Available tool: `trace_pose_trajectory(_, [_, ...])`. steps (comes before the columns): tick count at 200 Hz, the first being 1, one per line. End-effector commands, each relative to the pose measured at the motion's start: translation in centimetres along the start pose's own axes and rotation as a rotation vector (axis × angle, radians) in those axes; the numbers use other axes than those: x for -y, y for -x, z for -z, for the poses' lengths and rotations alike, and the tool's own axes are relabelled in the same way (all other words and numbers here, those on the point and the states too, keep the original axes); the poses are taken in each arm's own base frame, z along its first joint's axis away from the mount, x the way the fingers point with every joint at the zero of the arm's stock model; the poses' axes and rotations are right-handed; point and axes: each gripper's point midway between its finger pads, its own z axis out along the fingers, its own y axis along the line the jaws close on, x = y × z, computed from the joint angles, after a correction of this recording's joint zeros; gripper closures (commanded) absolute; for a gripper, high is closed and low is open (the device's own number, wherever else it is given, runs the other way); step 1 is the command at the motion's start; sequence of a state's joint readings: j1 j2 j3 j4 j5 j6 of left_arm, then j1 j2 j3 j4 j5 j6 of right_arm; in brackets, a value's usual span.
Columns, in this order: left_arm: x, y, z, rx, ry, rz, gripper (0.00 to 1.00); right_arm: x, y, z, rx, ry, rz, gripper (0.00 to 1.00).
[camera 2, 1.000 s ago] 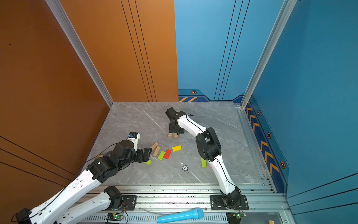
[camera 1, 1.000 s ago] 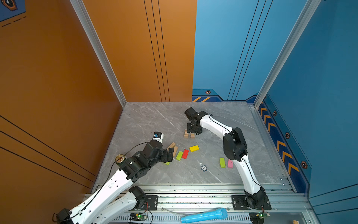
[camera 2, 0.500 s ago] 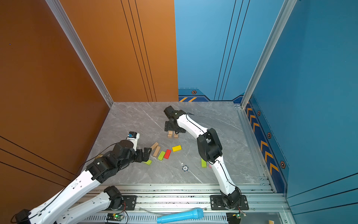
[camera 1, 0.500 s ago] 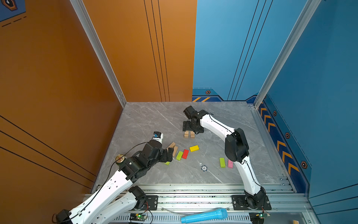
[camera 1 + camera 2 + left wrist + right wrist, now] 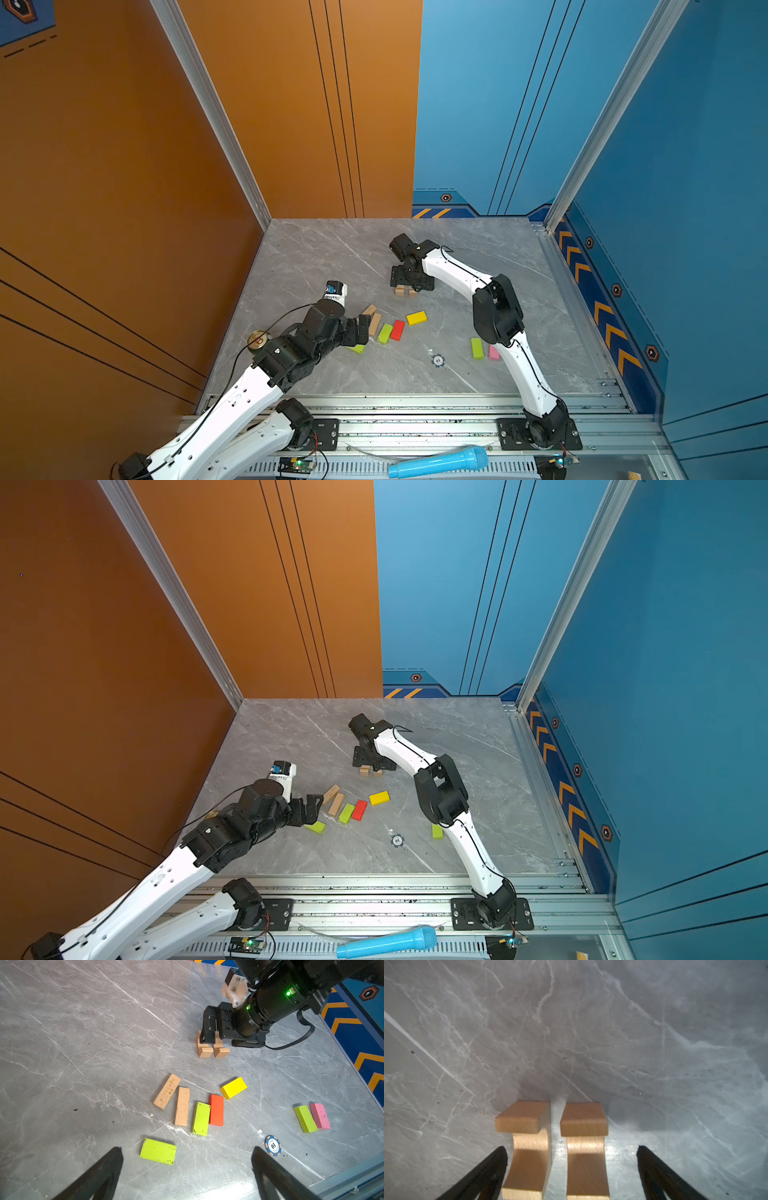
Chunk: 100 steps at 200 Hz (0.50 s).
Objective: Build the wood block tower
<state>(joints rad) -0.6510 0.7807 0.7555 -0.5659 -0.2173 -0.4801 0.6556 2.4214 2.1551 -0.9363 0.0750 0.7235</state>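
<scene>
In both top views the right gripper [image 5: 407,286] has let go. Its jaws, pinched a second ago, now stand wide over the two notched tan blocks [image 5: 400,291], which stay side by side on the table [image 5: 316,266]. I judge the tower's base laid and the next layer due. Bare marble lies open around that base at 9, 12 and 3 o'clock, with every table edge well off. At its 6 to 7 o'clock sits the loose row: two plain tan blocks [image 5: 336,804], a lime block [image 5: 346,813], the red block [image 5: 360,810] and the yellow block [image 5: 379,798]. The left gripper [image 5: 310,809] hovers at that row's 8 o'clock, unmoved, jaws wide and empty.

The left wrist view shows a nearer lime block [image 5: 158,1152] just ahead of those spread jaws. A lime and pink pair [image 5: 305,1119] lies well apart toward the right arm's base, with a blue-white token [image 5: 272,1145] between.

The right wrist view shows both black fingers [image 5: 483,1169] clear of the notched pair, with a narrow gap between the blocks and nothing held.
</scene>
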Motion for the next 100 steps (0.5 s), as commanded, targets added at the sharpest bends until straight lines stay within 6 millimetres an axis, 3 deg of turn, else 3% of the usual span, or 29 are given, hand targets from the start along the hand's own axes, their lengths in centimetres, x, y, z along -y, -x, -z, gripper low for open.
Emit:
trace_pose_trajectory(1, [-0.3, 0.8, 0.4, 0.019, 0.008, 0.023, 0.02, 0.4, -0.3, -0.4, -0.017, -0.032, -0.012, 0.03])
trace_pose_trajectory(100, [-0.5, 1.0, 0.6, 0.028, 0.012, 0.032, 0.02, -0.6, -0.7, -1.0, -0.035, -0.003, -0.004, 0.04])
